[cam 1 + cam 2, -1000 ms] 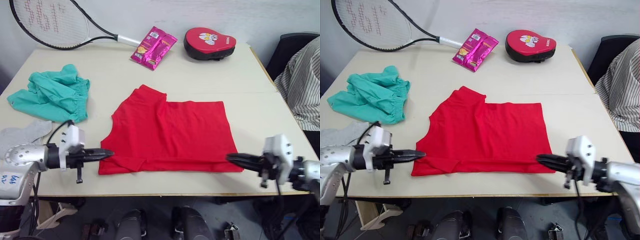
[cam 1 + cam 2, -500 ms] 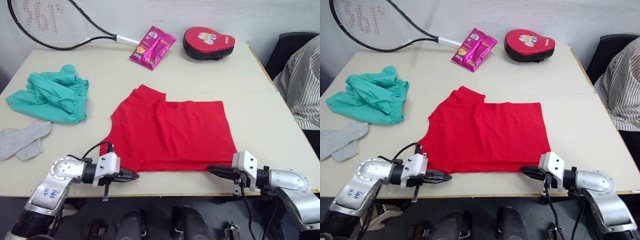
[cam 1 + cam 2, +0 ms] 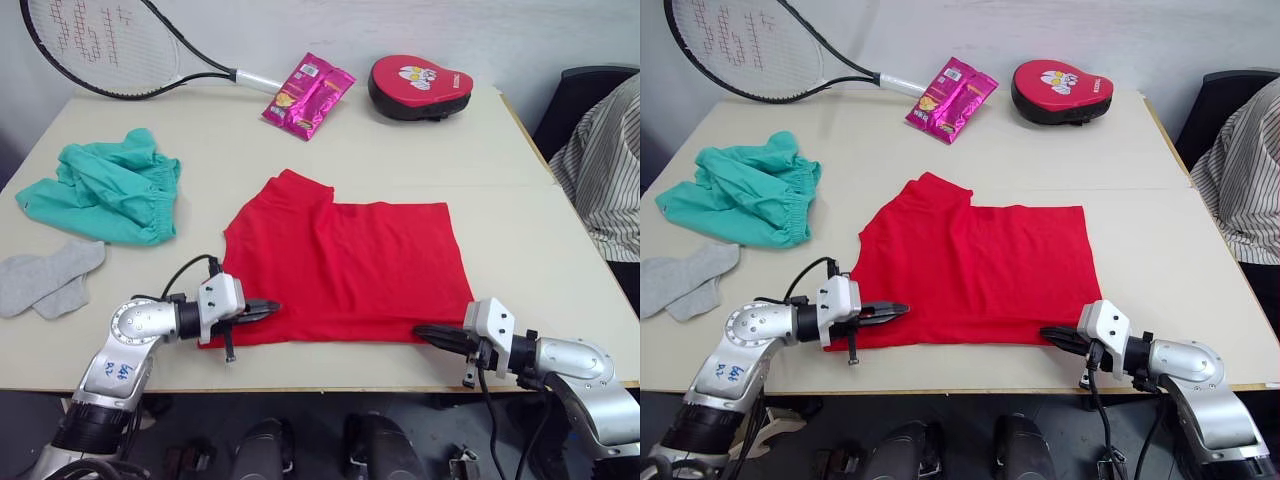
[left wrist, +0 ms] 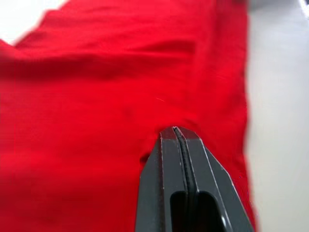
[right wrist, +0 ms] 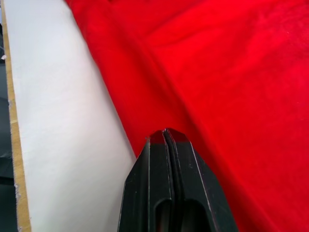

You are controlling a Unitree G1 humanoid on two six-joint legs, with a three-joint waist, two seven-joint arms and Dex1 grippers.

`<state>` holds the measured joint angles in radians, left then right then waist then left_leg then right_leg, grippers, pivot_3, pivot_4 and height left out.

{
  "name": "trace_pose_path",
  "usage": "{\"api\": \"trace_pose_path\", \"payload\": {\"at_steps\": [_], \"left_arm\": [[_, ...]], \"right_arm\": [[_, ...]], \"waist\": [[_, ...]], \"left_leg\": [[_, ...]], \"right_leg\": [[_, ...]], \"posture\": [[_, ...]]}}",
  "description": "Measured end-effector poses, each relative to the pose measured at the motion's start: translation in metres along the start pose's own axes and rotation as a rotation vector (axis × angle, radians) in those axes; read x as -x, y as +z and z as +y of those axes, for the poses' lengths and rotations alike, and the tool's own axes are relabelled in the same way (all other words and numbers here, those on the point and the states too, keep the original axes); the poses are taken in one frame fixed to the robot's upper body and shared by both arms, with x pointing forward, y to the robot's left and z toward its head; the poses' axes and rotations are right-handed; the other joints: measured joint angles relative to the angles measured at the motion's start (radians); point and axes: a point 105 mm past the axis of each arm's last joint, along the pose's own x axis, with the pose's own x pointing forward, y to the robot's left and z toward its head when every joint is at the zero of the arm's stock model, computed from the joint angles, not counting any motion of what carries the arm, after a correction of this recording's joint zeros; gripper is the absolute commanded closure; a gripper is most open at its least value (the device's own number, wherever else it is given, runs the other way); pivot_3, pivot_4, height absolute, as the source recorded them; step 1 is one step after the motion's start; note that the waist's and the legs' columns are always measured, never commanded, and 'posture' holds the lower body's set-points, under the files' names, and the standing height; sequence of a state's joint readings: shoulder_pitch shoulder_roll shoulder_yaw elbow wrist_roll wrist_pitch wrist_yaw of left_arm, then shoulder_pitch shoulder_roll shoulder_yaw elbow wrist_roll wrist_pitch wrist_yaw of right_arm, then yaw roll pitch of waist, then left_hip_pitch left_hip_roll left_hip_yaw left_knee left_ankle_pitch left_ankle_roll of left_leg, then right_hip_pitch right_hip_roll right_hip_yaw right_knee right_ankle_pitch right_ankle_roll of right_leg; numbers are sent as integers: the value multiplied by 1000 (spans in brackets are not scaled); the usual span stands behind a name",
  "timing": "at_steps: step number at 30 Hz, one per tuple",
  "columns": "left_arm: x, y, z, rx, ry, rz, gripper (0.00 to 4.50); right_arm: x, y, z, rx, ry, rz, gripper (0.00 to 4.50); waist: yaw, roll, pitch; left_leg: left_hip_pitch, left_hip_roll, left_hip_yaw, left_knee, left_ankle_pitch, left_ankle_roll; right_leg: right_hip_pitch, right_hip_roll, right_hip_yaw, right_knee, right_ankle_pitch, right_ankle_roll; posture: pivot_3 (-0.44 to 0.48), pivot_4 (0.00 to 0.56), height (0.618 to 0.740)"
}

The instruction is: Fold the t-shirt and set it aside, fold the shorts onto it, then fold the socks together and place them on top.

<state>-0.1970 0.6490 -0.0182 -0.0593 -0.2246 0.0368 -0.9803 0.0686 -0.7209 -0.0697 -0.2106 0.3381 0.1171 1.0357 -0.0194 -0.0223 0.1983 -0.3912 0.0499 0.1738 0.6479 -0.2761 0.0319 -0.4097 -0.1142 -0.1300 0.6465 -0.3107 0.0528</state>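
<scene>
The red t-shirt [image 3: 340,265] lies folded lengthwise mid-table, its folded side along the near edge. My left gripper [image 3: 272,308] is shut, its tips pressed onto the shirt's near left corner; the cloth puckers at the left gripper [image 4: 175,129] tip. My right gripper [image 3: 420,330] is also shut, with its tips at the shirt's near right corner; the right gripper [image 5: 165,131] tip rests right at the cloth's edge. The teal shorts [image 3: 105,190] lie bunched at the far left. The grey socks [image 3: 45,280] lie side by side in front of them.
A tennis racket [image 3: 110,45], pink snack packets [image 3: 307,93] and a red padded mitt [image 3: 418,85] line the table's far edge. A person in a striped shirt [image 3: 605,170] sits beside the right end of the table [image 3: 520,230].
Both grippers swung in from the sides to the shirt's near corners. In the last half second the left one moved from just in front of the shirt onto its near edge.
</scene>
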Motion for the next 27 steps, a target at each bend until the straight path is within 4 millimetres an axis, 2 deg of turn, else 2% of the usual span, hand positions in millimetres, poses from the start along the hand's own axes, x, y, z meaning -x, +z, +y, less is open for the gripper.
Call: {"api": "trace_pose_path", "payload": {"at_steps": [4, 9, 10, 13, 16, 18, 21, 23, 27], "left_arm": [[0, -8, 10, -12, 43, 26, 4500], [3, -1, 31, -67, 142, 7, 4500], [6, 1, 34, -51, 155, -12, 4500], [36, 10, 38, 40, 126, -37, 4500], [62, 15, 24, 88, 25, 2, 4500], [67, 13, 7, 129, -60, 25, 4500], [63, 7, -8, 132, -121, 51, 4500], [53, -1, -13, 97, -127, 65, 4500], [35, -18, -14, 101, -93, 66, 4500]], "right_arm": [[3, -5, -2, -25, -35, 16, 4482], [8, -6, -9, -27, -98, 20, 4482], [9, -5, -10, -27, -108, 13, 4482], [14, 2, -14, -21, -129, -37, 4482], [14, 8, -8, -15, -103, -67, 4482], [9, 12, 1, -7, -59, -76, 4482], [1, 11, 8, 1, -25, -71, 4482], [-10, 11, 12, 14, -9, -79, 4482], [-22, 6, 8, 44, -4, -67, 4482]], "waist": [[-2, 0, 0], [0, 0, 0], [-2, 0, 0], [-11, 0, 0], [-12, 0, 0], [-8, 1, 0], [2, 1, 0], [7, 1, 0], [15, 1, 0]], "left_leg": [[0, 0, 0, 0, 1, 2], [0, 0, 0, 0, 1, 2], [0, 0, 0, -1, 1, 2], [0, 1, 0, -1, 4, -3], [0, 1, 0, -2, 4, -3], [0, 1, 0, -1, 1, -7], [0, 0, 0, -1, -2, -3], [0, 0, 0, -1, -2, -3], [-1, 0, 0, -1, -2, -3]], "right_leg": [[0, 0, 0, 0, 0, 0], [0, 0, 0, 0, 0, 0], [0, 0, 0, 0, 0, 0], [0, 1, -1, 0, 0, 0], [0, 1, 0, 0, -1, -1], [0, 1, 0, -1, -1, -1], [0, 0, 0, -2, 0, 0], [0, 0, 0, -3, 1, -1], [-2, 0, 0, -2, 1, -1]], "posture": [[0, 150, 740], [0, 150, 740], [0, 150, 740], [0, 150, 740], [0, 150, 740], [0, 150, 740], [0, 150, 740], [0, 150, 740], [0, 150, 740]]}}
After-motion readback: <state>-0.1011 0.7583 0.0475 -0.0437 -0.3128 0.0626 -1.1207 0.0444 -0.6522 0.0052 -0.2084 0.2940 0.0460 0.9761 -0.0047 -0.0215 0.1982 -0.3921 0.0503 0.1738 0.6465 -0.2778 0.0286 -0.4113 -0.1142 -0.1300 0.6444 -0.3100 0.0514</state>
